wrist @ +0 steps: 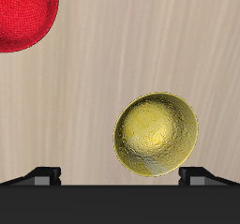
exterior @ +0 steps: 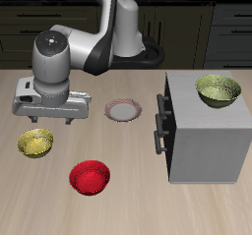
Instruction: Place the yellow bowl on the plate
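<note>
The hand (exterior: 47,116) hangs over the counter (exterior: 128,195), fingers spread wide and empty. The yellow bowl (exterior: 36,142) sits just beside it, toward the front edge. Off-centre, a finger could nudge its rim, sliding it toward the red bowl (exterior: 89,176).

pale wooden table (exterior: 138,205) carries yellow bowl (exterior: 36,143), red bowl (exterior: 89,176), plate (exterior: 123,110), grey cabinet (exterior: 207,131).

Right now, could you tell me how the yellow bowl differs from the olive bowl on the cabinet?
The yellow bowl is shiny golden-yellow; the olive bowl is duller and greenish. The yellow bowl looks slightly smaller than the olive bowl. The yellow bowl sits on the table close to the gripper, while the olive bowl rests atop the grey cabinet. Both are upright, round and empty.
</note>
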Robot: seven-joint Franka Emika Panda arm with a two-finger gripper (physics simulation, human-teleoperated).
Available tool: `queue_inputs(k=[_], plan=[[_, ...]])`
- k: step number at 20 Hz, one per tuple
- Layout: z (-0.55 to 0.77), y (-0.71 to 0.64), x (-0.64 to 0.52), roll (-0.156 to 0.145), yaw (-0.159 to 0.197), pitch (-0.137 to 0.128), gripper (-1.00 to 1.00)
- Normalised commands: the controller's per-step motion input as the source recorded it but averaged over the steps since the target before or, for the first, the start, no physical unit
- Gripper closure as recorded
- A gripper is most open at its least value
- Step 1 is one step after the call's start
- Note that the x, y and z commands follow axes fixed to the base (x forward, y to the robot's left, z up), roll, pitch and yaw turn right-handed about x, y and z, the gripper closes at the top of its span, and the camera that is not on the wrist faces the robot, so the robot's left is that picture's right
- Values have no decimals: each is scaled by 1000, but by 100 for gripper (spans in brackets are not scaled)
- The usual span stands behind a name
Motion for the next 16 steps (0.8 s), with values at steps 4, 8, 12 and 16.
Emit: queue_inputs(k=[4,8,12,16], plan=[[-231,-56,-18,-8,-1,32,-100],[-215,25,-3,4,8,20,-100],[-165,-13,-33,-4,9,7,-100],[-160,-25,-18,-4,-1,16,-100]])
